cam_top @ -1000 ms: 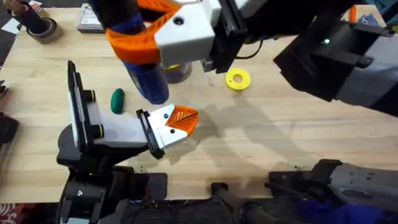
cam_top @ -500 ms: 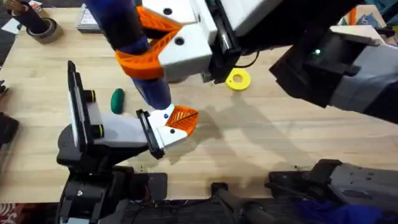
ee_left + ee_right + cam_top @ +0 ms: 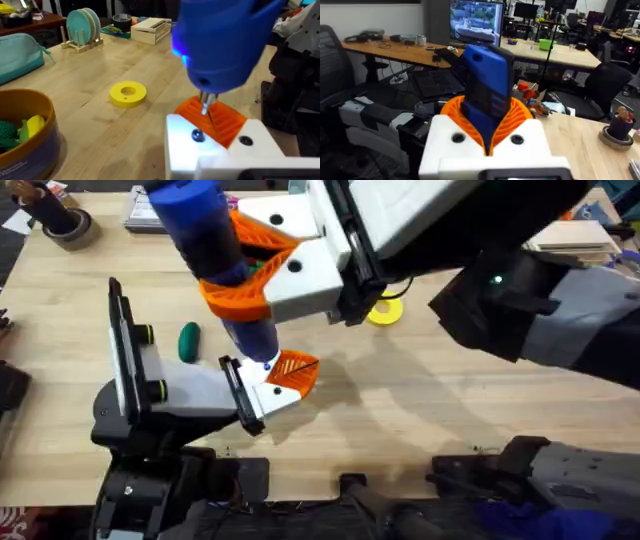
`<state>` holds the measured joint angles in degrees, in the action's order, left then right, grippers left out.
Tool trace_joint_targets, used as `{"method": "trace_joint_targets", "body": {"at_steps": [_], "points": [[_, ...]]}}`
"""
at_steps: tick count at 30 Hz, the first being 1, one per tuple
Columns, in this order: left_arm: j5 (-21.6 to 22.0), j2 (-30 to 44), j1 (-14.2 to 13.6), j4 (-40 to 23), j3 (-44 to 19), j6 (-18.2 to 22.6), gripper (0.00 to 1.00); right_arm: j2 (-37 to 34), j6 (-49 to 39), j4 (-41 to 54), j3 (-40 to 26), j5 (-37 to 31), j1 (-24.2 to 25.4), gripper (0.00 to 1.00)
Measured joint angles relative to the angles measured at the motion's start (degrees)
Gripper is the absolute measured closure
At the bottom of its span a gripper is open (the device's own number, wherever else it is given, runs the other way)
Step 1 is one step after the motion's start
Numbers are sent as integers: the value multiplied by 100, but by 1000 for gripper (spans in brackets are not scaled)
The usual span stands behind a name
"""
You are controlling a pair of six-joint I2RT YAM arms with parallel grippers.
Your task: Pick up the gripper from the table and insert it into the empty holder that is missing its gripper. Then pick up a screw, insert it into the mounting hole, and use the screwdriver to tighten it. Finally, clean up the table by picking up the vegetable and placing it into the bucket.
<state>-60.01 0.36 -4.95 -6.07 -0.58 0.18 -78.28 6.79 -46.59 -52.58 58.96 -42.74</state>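
My right gripper (image 3: 240,268) reaches across the table, shut on the blue screwdriver (image 3: 215,250), with orange ribbed fingers (image 3: 517,117) either side of its body (image 3: 485,90). The thin metal tip (image 3: 206,106) points down at the white holder (image 3: 215,152), close to a dark screw (image 3: 197,135) in its hole. The orange gripper (image 3: 295,368) sits in that holder (image 3: 262,388) at the end of my left arm, where my left gripper (image 3: 283,380) is held above the table. The dark green vegetable (image 3: 189,341) lies left of it. The bucket (image 3: 30,137) holds a leafy green toy and a yellow toy.
A flat yellow ring (image 3: 384,310) lies on the wood right of the screwdriver, also the ring (image 3: 127,94) in the left wrist view. A tape roll (image 3: 62,222) sits at the far left corner. A plate rack (image 3: 82,31) and a wooden box (image 3: 150,29) stand at the table's edge.
My right arm has carried the screwdriver down and toward the holder, bringing its tip from above the table onto the white mount. The left arm, vegetable and ring have not moved.
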Motion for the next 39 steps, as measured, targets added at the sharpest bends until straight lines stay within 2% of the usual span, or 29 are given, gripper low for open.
{"method": "trace_joint_targets", "body": {"at_steps": [16, 39], "points": [[0, 0, 0, 0, 0, -2, 987, -275, 2, -48, 5, -4, -48, 976], [-20, 0, 0, -9, 0, -4, 987, -258, 76, -168, 166, -22, -48, 976]]}}
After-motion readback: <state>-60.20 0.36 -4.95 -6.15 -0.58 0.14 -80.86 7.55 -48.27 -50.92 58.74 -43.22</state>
